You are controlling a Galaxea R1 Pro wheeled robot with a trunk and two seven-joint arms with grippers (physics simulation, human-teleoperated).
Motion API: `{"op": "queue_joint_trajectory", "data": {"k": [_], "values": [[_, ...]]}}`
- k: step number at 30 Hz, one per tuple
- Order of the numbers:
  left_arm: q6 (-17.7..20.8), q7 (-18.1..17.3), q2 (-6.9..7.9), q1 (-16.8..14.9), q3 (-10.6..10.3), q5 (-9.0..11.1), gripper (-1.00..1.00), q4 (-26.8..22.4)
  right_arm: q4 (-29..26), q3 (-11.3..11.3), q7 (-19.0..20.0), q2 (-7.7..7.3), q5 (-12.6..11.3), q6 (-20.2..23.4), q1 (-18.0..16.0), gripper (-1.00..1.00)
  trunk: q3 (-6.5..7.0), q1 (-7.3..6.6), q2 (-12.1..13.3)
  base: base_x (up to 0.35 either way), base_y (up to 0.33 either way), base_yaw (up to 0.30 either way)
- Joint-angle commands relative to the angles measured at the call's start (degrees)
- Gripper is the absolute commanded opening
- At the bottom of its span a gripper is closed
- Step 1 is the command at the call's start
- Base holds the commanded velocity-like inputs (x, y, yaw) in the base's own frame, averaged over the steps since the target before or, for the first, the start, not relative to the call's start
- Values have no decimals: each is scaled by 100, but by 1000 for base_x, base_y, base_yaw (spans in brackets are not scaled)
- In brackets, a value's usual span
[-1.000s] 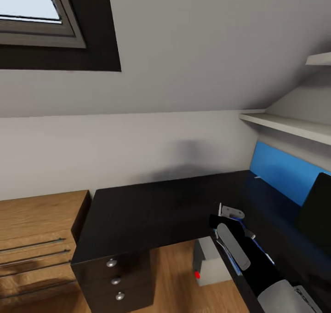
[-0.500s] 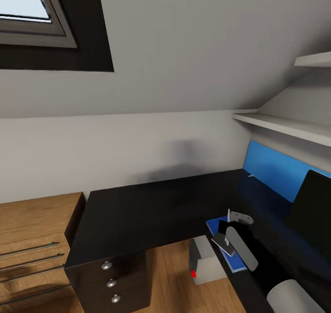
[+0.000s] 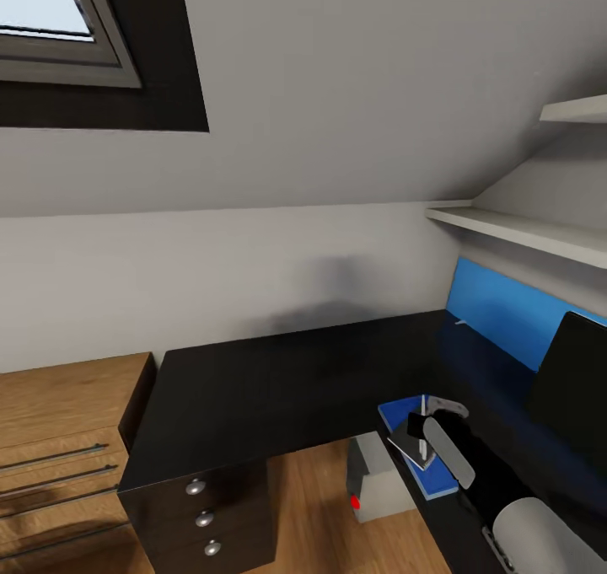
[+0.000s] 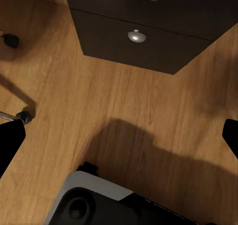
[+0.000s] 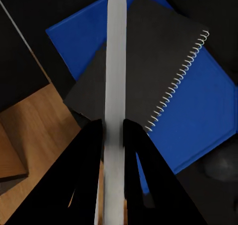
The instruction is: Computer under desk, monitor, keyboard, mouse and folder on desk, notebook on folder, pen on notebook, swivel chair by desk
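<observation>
My right gripper (image 3: 424,429) is shut on the thin white pen (image 3: 421,414) and holds it roughly level above the notebook (image 3: 403,449). In the right wrist view the pen (image 5: 116,76) runs between the black fingers (image 5: 89,160). Below it lies the dark grey spiral notebook (image 5: 148,61) on the bright-blue folder (image 5: 208,121). The folder (image 3: 434,477) lies near the inner edge of the black desk (image 3: 278,388). The grey computer (image 3: 379,473) stands on the floor under the desk. The monitor (image 3: 582,380) stands at the far right. My left gripper (image 4: 119,136) hangs open over the wood floor.
A dark drawer unit (image 3: 211,506) with round knobs closes the desk's left end, beside a light-wood chest of drawers (image 3: 59,439). A blue wall panel (image 3: 497,308) and white shelves (image 3: 523,233) sit above the desk. A caster (image 4: 10,39) and my base (image 4: 99,200) show on the floor.
The head camera shifted a little during the first half second. My right gripper has come down towards the notebook with the pen, which it holds roughly level.
</observation>
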Motion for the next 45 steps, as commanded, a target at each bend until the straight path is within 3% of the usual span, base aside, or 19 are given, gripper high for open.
{"op": "queue_joint_trajectory", "data": {"k": [1,6,14,18,22,26,31,45], "values": [[15,45,6,1,-19,39,100,-13,64,27,-6,-9,-56,-3,-33,-100,-3,3,-6,0,0,0],[9,45,6,1,-21,39,100,-13,382,27,323,-55,-28,-14,-165,-100,-3,3,-6,0,0,0],[10,45,6,1,-22,39,100,-13,638,27,470,-114,-26,-29,-278,-100,-3,3,-6,0,0,0],[-15,45,6,1,-22,39,100,-13,989,27,617,-127,-25,-82,-433,-100,-3,3,-6,0,0,0],[-132,45,6,1,-22,39,100,-13,1761,27,1101,-135,-20,-358,-769,-100,-3,3,-6,7,0,0],[-177,45,6,1,-29,39,100,-13,2208,35,1308,-137,30,-481,-983,-100,-3,3,-6,43,0,0],[-185,45,6,1,-31,35,100,-13,2323,36,1407,-138,252,-626,-1023,-100,-3,3,-6,19,0,0],[-189,41,6,1,-36,44,100,-13,2457,52,1451,-117,296,-811,-1031,-100,-3,3,-6,95,0,0]]}}
